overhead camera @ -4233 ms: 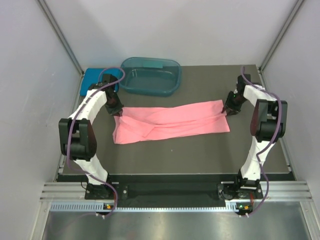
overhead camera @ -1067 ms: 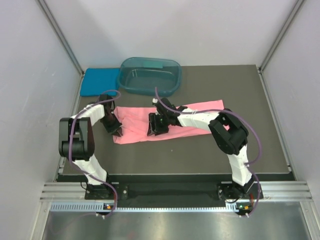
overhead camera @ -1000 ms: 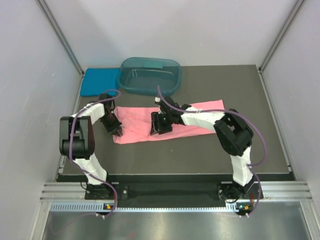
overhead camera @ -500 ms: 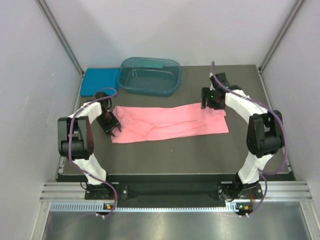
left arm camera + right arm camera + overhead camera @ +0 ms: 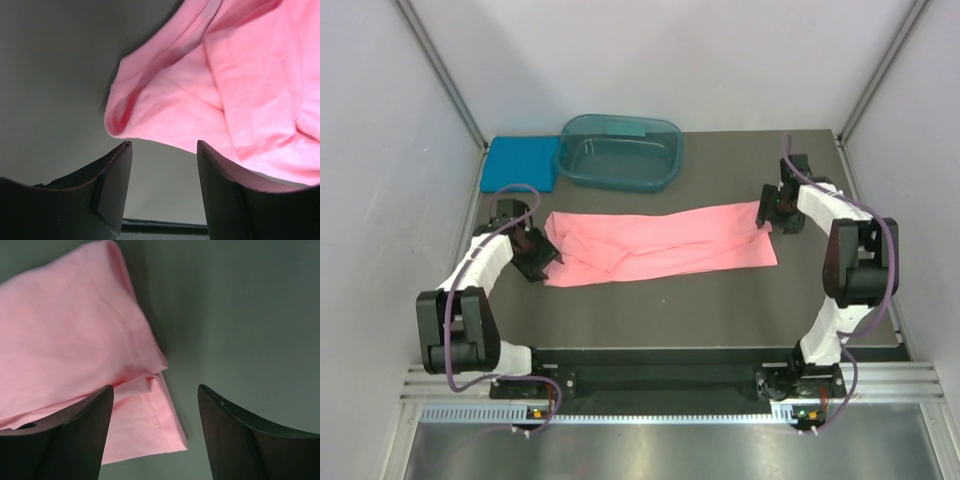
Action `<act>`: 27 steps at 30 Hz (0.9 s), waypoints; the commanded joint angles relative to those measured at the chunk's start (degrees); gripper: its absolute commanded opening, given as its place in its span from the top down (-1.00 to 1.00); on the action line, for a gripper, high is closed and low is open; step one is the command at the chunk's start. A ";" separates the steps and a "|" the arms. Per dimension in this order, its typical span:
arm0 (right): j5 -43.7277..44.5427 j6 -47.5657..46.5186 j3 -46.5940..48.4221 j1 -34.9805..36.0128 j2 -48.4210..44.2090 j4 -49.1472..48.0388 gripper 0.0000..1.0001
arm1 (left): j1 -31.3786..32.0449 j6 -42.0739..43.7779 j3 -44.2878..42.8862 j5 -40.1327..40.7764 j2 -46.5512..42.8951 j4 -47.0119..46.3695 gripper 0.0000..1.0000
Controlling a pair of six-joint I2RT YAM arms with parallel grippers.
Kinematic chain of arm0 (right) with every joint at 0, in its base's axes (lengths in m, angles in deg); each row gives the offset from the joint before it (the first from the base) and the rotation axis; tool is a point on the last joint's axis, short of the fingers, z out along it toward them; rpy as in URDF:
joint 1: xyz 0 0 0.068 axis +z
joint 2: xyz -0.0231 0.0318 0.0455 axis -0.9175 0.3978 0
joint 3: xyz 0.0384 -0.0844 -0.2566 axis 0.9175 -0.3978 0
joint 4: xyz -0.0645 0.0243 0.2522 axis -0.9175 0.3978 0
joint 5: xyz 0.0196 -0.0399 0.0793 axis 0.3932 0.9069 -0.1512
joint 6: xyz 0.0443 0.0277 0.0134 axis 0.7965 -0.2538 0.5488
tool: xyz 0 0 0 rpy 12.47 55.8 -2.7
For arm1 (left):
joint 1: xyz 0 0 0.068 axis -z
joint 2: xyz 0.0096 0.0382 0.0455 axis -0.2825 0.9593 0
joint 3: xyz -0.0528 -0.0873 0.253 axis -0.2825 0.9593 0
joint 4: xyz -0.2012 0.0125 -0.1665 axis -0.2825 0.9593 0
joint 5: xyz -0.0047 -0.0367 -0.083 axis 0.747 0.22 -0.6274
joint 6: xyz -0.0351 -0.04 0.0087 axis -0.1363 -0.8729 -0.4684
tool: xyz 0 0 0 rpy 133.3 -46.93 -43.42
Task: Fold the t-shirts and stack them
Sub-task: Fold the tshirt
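Top view: the pink t-shirt (image 5: 660, 245) lies just nearside of the tub (image 5: 620, 180), long axis left to right. The blue t-shirt (image 5: 523, 163) sits left of the tub.

Left wrist: the left gripper (image 5: 163, 147) is spread wide and empty, the shirt's corner just ahead.

Right wrist: the right gripper (image 5: 155, 390) is wide too, the hem ahead-left.

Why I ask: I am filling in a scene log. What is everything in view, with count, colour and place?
pink t-shirt: one, salmon-pink, lying as a long band across the middle of the table
blue t-shirt: one, teal-blue, folded, far left corner beside the tub
tub: one, dark teal see-through, far edge
table: one, dark grey
left arm: one, white and black, left side
right arm: one, white and black, right side
left tool: one, dark, open, at the pink shirt's left end
right tool: one, dark, open, at its right end
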 commanded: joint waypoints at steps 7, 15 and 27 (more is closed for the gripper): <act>-0.76 -0.19 -9.05 -2.06 -6.53 -2.41 -0.16 | -0.21 -4.02 3.51 -7.32 -0.29 -5.47 -0.17; -5.68 -0.28 -13.03 -4.17 -9.88 -7.17 -0.20 | -0.30 -3.67 2.63 -6.44 -0.29 -4.76 -0.16; -8.41 4.81 -10.56 -3.65 -6.98 -7.78 0.17 | -0.30 -2.79 2.28 -6.53 0.32 -4.59 -0.12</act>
